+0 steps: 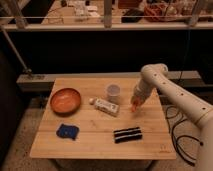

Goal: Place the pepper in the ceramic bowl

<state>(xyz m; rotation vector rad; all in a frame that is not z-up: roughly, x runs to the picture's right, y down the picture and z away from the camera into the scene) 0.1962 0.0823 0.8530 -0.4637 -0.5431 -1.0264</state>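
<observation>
Pepper (pixel 133 106), slim and orange, is pinched in the hand (pixel 135 103), well apart from the round glazed ceramic bowl (pixel 65 100)

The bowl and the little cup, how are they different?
The bowl is wide, shallow and orange-brown; the cup is small, taller-sided and pale. The bowl sits at the table's left side, the cup near the middle. Both stand upright. The gripper is just right of the cup, by the pepper.
</observation>
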